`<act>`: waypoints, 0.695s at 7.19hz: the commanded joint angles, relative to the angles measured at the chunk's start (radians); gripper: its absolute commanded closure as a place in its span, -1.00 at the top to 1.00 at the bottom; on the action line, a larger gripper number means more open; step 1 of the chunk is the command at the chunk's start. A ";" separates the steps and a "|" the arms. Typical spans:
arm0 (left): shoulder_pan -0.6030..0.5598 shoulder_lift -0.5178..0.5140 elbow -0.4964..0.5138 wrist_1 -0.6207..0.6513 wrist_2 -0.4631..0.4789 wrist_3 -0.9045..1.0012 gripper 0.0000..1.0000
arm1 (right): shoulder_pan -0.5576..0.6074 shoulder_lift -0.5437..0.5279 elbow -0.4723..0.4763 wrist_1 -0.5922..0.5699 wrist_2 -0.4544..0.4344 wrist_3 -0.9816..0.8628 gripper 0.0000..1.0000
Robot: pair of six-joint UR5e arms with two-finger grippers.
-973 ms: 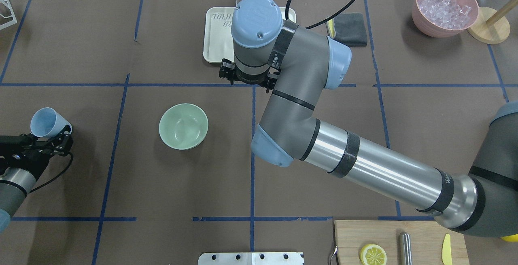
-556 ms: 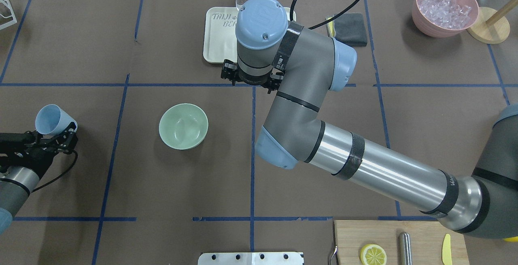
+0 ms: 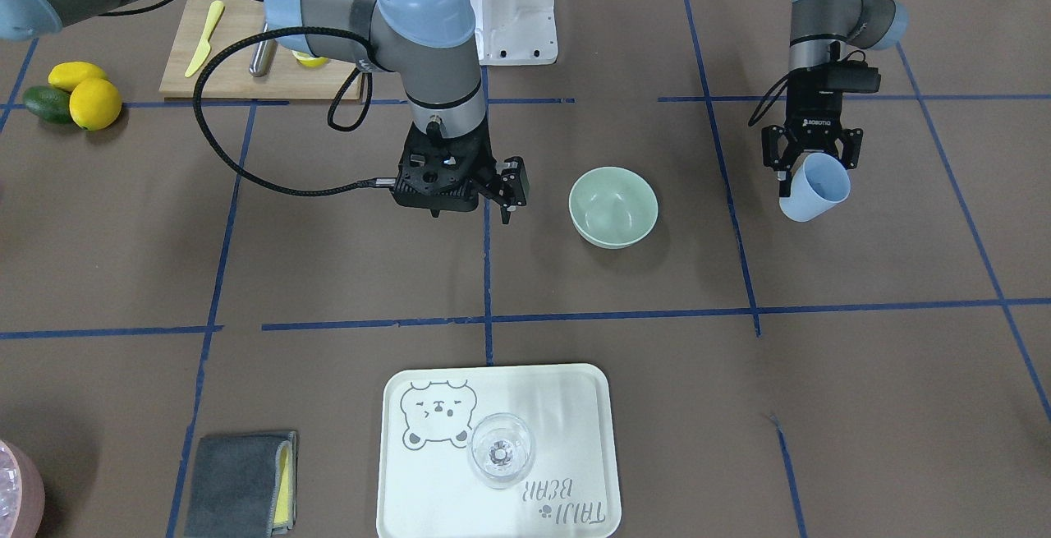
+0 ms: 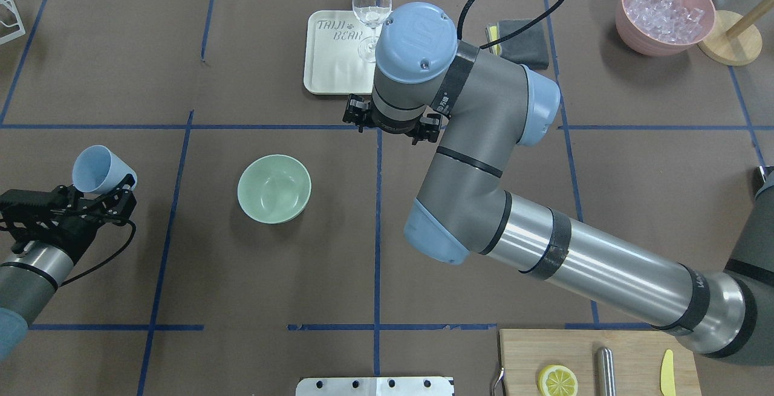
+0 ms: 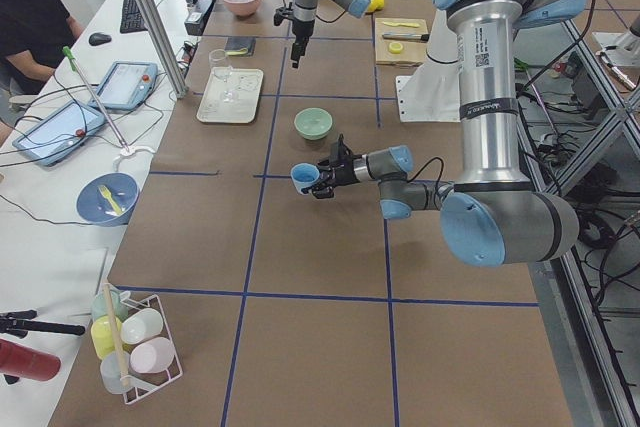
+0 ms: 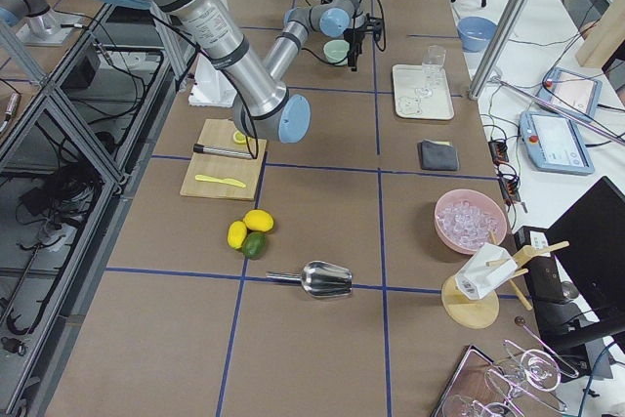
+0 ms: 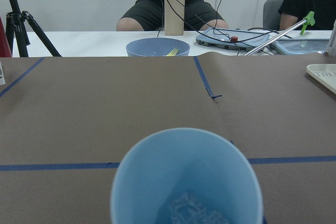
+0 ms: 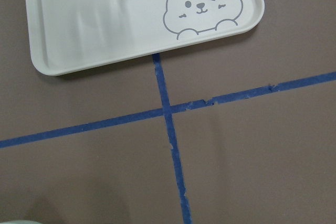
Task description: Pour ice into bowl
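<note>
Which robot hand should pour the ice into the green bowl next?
The left hand. It grips the blue cup with the ice inside, off to one side of the bowl. The right hand holds no cup.

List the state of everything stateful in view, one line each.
blue cup: held tilted, ice inside
ice: in the blue cup, not yet poured
bowl: upright, empty
left gripper: shut on blue cup
right gripper: holds nothing; open
wine glass: upright on tray, empty
pink container: filled with cubes
</note>
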 commanded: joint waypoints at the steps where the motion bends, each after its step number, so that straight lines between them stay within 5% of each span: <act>1: -0.002 -0.067 0.001 -0.001 0.088 0.077 -1.00 | 0.000 -0.036 0.041 0.004 0.003 0.000 1.00; 2: -0.001 -0.084 -0.016 -0.003 0.202 0.079 -1.00 | 0.000 -0.084 0.099 0.006 0.006 0.000 1.00; 5: 0.024 -0.169 0.024 0.016 0.286 0.109 -1.00 | 0.003 -0.123 0.139 0.007 0.006 -0.017 1.00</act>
